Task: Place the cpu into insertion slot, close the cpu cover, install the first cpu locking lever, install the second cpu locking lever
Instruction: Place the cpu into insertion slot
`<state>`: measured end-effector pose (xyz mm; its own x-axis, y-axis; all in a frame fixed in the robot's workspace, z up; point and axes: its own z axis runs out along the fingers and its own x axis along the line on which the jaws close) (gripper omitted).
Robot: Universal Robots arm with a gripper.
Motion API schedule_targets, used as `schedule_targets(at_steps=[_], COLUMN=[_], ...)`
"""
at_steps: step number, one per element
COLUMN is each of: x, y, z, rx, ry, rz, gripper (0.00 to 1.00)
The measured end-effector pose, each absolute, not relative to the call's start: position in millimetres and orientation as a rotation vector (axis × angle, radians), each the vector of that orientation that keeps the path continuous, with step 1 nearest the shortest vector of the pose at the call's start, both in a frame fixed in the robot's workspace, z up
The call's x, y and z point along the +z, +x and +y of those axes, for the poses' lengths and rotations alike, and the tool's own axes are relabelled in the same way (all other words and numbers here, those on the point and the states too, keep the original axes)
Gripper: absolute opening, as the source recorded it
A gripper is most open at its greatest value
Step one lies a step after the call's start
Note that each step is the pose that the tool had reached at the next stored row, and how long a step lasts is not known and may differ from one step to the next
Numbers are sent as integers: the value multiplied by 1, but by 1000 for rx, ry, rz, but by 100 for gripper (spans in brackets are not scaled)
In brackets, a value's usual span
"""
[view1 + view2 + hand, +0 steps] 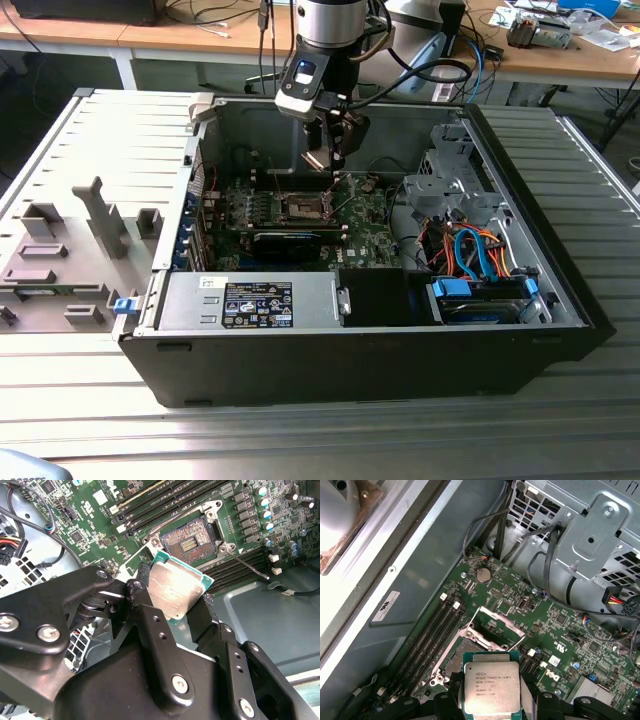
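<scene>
My gripper (325, 158) is shut on the cpu (175, 587), a flat square chip with a silver-grey top and green edge, gripped by two opposite sides. The cpu (491, 686) hangs tilted above the green motherboard (372, 228) inside the open computer case. The insertion slot (190, 539) lies open just beyond the chip, its dark brownish centre bare. In the first wrist view the chip covers part of the insertion slot (456, 661). The cpu cover (496, 623), a silvery frame, stands swung up at the slot's far edge. A thin wire locking lever (245, 563) sticks out beside the slot.
Black memory slots (165, 500) run alongside the socket. A silver drive cage (450, 170) and orange and blue cables (470, 250) fill the case on the exterior view's right. The power supply (250, 300) sits in front. A grey fixture (80, 240) lies outside the case.
</scene>
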<state>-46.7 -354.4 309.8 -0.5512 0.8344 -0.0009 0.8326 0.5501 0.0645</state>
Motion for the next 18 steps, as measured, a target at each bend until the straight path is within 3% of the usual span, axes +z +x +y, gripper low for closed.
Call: schedule_targets(at_steps=[18], x=[310], y=[-47], z=[-354], rx=[87], ry=[1495], rz=[2726], gripper=[55])
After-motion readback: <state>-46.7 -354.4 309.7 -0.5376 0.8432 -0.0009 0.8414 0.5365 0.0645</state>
